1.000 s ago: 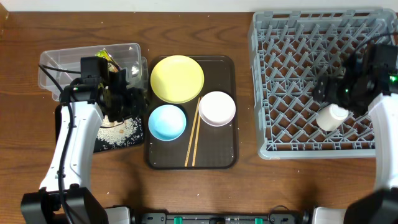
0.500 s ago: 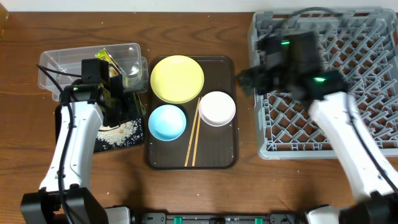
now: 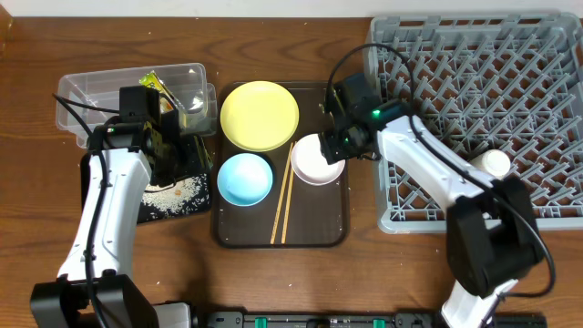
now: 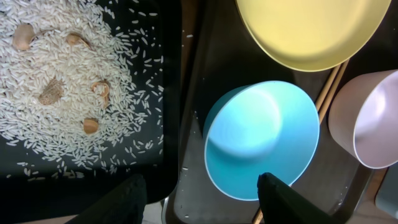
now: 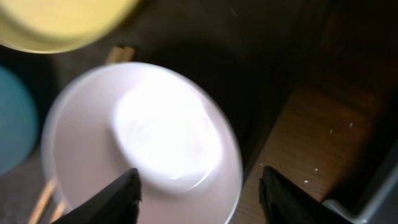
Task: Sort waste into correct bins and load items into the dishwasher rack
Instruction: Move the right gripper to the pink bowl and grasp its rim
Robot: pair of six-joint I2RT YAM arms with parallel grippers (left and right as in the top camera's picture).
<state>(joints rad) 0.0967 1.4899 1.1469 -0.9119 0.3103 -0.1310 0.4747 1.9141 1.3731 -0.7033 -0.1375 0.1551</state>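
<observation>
No text, label, brand, number or sign can be read in any of the views. Any print on the snack wrapper (image 3: 156, 86), which lies in the clear tub (image 3: 84, 90) at ten o'clock in the overhead view, is too small to be made out.

the white-pink bowl (image 5: 143, 143) is blurred in the right wrist view, the black tray (image 3: 196, 205) partly hidden.
</observation>
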